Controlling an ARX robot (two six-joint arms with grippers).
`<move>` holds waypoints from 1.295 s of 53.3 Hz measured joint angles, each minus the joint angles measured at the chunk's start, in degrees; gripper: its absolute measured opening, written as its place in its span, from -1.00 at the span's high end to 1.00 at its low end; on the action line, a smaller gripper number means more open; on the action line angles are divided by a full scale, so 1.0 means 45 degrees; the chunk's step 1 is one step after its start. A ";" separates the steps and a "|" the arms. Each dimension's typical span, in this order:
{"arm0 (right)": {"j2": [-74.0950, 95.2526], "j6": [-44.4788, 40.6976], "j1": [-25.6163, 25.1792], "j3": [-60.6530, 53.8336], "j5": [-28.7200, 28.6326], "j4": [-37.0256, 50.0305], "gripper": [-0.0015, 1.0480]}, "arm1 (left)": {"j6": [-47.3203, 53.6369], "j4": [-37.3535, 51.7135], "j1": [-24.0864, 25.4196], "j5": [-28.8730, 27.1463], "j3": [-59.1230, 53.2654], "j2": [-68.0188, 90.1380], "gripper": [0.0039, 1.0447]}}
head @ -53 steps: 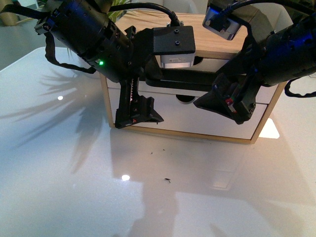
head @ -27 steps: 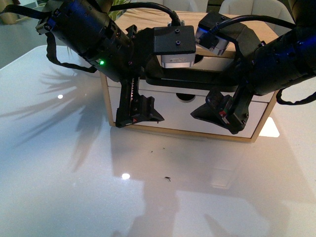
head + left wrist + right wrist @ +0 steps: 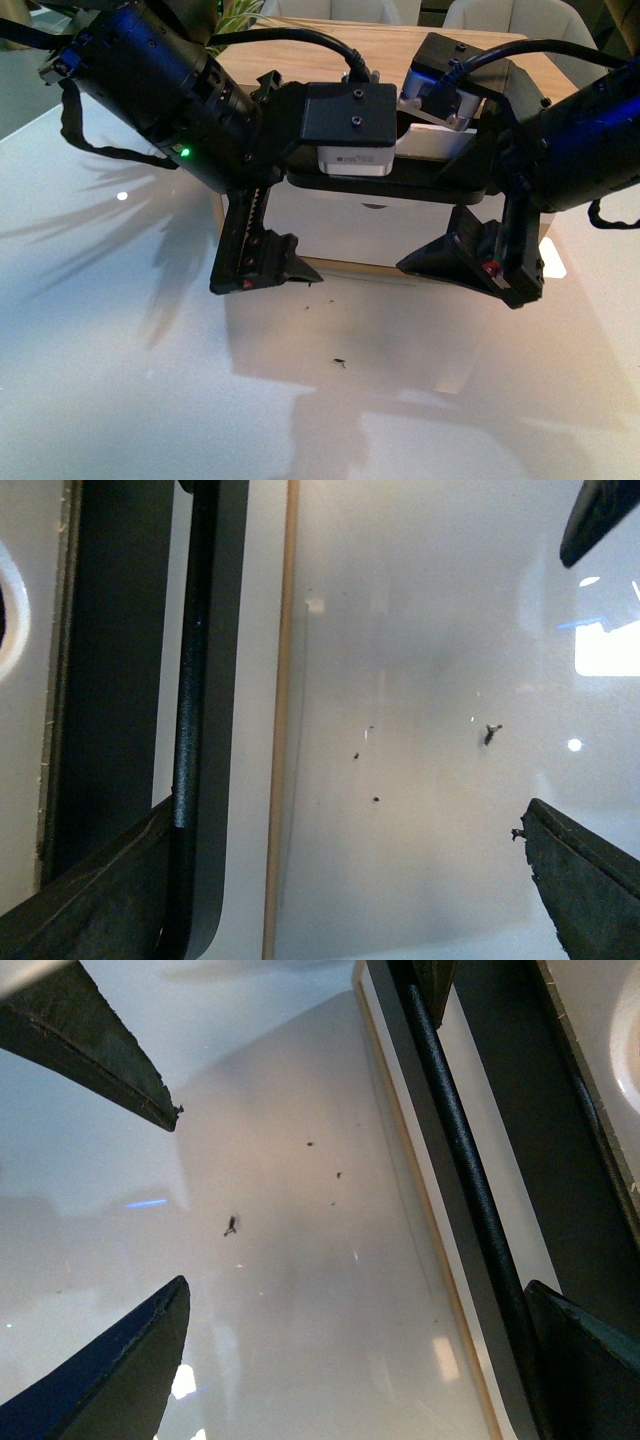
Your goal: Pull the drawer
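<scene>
The drawer (image 3: 385,232) shows its white front under a long black bar handle (image 3: 400,186), in a light wood cabinet (image 3: 300,45). My left gripper (image 3: 262,270) hangs open at the front's left end, its tips near the table. My right gripper (image 3: 478,268) stands open at the right end. In the left wrist view the handle (image 3: 193,680) runs past one finger (image 3: 90,900), and the left gripper (image 3: 340,905) spans it and the table. In the right wrist view the handle (image 3: 460,1160) passes by one finger (image 3: 585,1360) of the right gripper (image 3: 355,1360). Neither gripper is closed on the bar.
The glossy white table (image 3: 120,380) spreads in front of the cabinet, with a small dark speck (image 3: 340,363) on it. Cables and wrist cameras (image 3: 350,130) crowd the cabinet's upper front. Chair backs (image 3: 500,15) stand behind.
Both grippers have dropped lower in front of the cabinet and come nearer the camera. The right gripper moved down a little, still above the table. The arms now hide the upper drawer front.
</scene>
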 joint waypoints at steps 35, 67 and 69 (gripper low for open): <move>-0.2477 0.0073 0.0471 -0.2968 -0.0918 0.0112 -0.83 | 0.0612 0.0316 -0.0277 0.0432 -0.3366 -0.2453 -0.87; -0.6047 0.4274 -0.0068 -0.5663 -0.0403 0.4886 -0.83 | -0.4294 0.8170 -0.0359 0.0413 -0.6785 -0.5727 -0.87; -0.6373 0.4818 -0.0121 -0.5989 0.0019 0.5557 -0.83 | -0.4823 0.8835 -0.0287 0.0369 -0.7116 -0.5989 -0.87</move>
